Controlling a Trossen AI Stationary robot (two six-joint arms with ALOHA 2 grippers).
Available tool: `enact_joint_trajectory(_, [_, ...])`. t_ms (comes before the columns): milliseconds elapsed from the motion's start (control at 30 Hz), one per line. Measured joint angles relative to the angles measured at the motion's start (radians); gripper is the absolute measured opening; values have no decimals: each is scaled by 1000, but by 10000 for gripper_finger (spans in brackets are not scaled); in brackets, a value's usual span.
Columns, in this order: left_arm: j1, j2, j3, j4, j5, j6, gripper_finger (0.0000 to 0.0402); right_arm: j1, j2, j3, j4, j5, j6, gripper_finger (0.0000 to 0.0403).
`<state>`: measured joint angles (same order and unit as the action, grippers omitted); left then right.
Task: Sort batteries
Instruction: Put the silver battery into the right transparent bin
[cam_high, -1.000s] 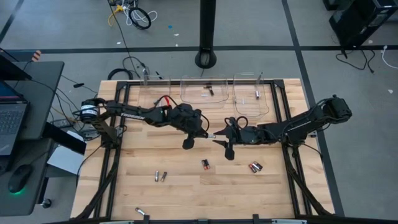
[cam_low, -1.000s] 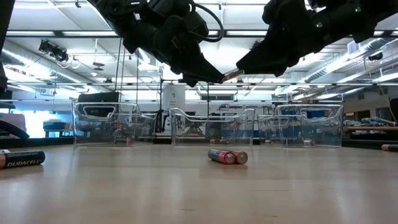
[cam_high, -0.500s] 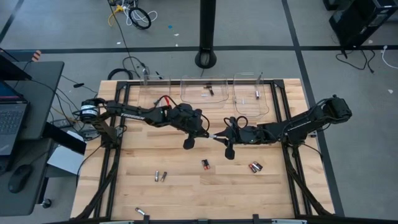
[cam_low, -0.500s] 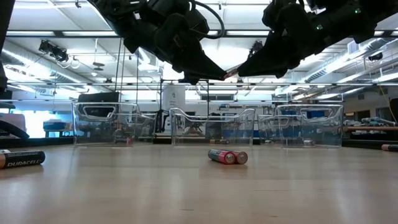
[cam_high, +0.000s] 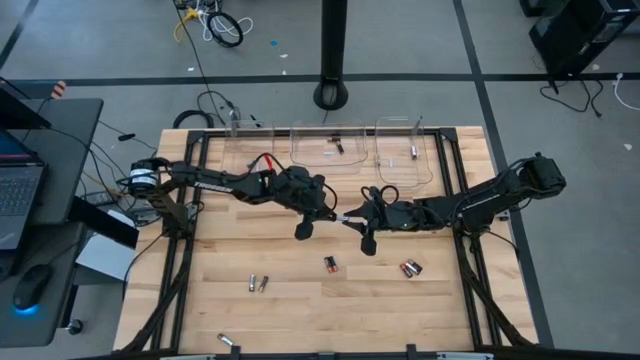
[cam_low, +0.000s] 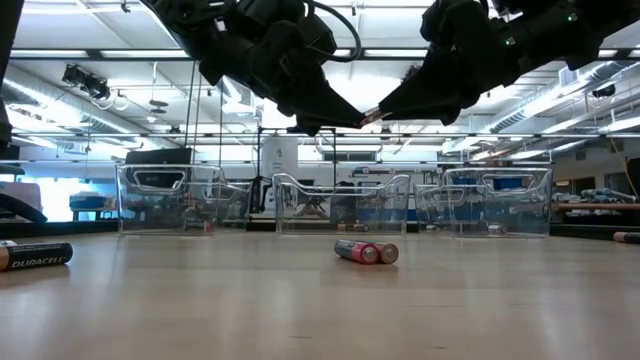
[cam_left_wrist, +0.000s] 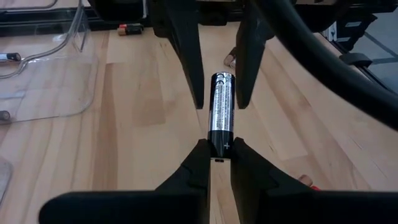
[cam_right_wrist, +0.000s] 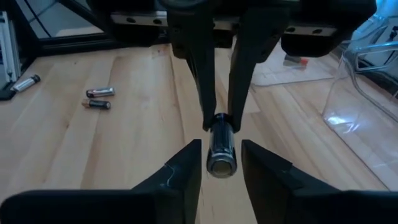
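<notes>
The battery (cam_left_wrist: 222, 109) hangs above the bench (cam_high: 300, 300), pinched at one end by the left claw (cam_left_wrist: 216, 157). The right claw (cam_right_wrist: 220, 163) straddles its other end, fingers not closed. The battery looks rigid, smooth and slippery; grip across the barrel, squarely.

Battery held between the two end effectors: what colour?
Battery: black ends, silver-grey middle band with small print. Shows best in the left wrist view.

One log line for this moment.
phase: handover | left end effector: shut on battery | right end effector: open around battery | above table
</notes>
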<state>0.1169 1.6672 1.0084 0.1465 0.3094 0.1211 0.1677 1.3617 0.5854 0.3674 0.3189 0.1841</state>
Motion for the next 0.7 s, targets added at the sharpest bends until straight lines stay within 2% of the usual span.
enact_joint_trajectory(200, [0,0,0,-1,1,0,42,0,0,0,-2,-30,0,116])
enact_joint_trajectory(400, [0,0,0,-7,1,-1,42,-12,0,0,0,-30,-1,64])
enact_joint_trajectory(567, [0,0,0,-7,1,2,44,-15,1,0,6,-31,-3,64])
enact_joint_trajectory(700, [0,0,0,-6,1,3,62,-16,0,0,7,-32,-9,64])
